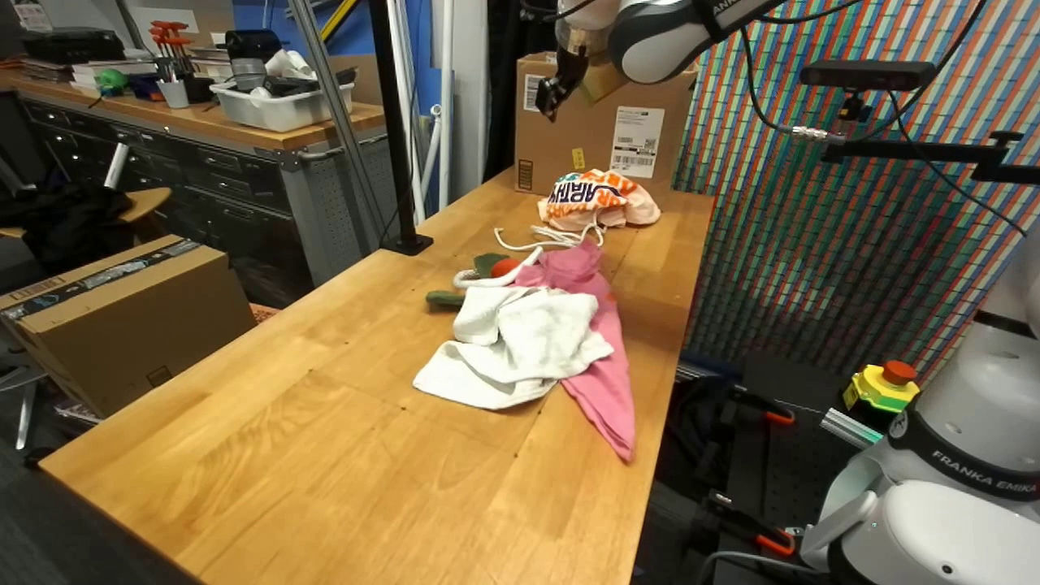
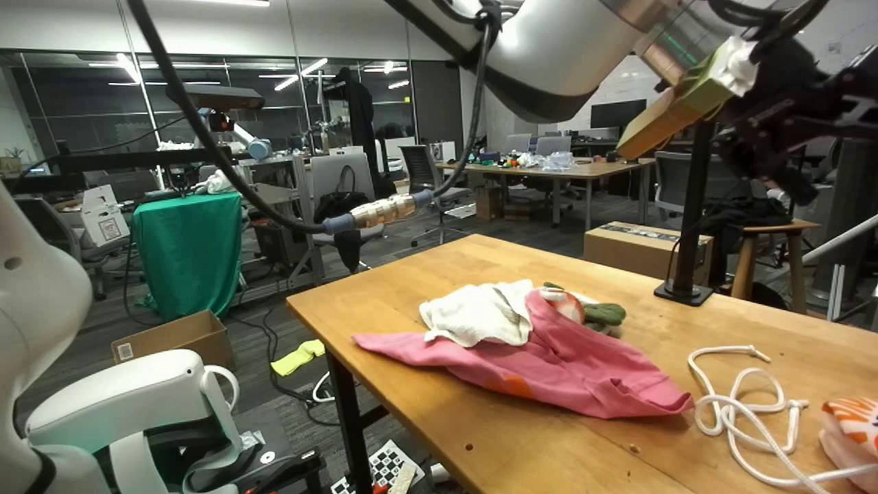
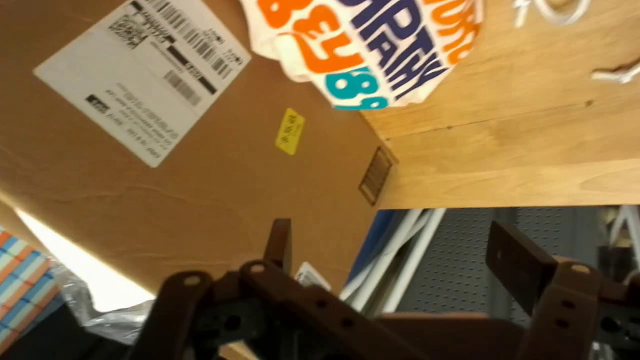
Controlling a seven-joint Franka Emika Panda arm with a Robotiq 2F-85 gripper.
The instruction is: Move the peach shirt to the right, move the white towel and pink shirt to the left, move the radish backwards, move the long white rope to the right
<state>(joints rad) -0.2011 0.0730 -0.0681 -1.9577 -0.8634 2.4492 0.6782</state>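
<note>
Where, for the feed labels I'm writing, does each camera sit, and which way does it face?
Wrist view: just behind the open gripper, facing the labelled box and peach shirt.
Exterior view: raised at an end of the table, facing along it to that box; arm and gripper at top, base at right.
Exterior view: apparently on the robot's side, facing diagonally over the pink shirt toward chairs; base at left, arm and gripper above.
Shared by both exterior views: pink shirt and white towel.

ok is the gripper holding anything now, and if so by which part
Nothing is held: in the wrist view the fingers stand wide apart with no object between them, and the peach shirt lies on the table.
</note>
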